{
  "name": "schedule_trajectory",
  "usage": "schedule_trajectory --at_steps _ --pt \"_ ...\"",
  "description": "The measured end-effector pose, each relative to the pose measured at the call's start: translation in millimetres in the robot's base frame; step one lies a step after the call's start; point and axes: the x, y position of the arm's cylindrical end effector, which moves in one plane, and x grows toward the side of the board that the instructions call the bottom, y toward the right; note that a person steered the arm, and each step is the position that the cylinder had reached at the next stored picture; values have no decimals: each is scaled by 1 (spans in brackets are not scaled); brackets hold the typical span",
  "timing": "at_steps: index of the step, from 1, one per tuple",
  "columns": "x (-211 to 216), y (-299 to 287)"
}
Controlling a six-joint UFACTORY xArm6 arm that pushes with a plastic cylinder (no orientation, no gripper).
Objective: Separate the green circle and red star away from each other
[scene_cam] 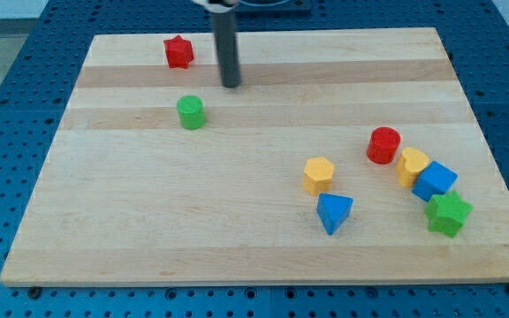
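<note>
The green circle (pixel 191 112) sits on the wooden board in the upper left part of the view. The red star (pixel 178 52) lies above it and slightly to the left, near the board's top edge, with a clear gap between the two. My tip (pixel 231 85) rests on the board to the right of both, a little above and right of the green circle and below and right of the red star. It touches neither block.
A cluster lies at the lower right: a red cylinder (pixel 383 145), a yellow hexagon (pixel 319 175), a blue triangle (pixel 334 212), a yellow block (pixel 412 164), a blue block (pixel 435 181) and a green star (pixel 449 213). The board (pixel 254 256) rests on a blue perforated table.
</note>
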Motion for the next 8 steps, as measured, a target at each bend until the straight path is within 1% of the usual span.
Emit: schedule_trajectory --at_steps 2,3,6,7,8 --pt "-80 -27" --pt "-80 -31" --pt "-71 -121" --pt "-69 -142" --pt "-69 -126"
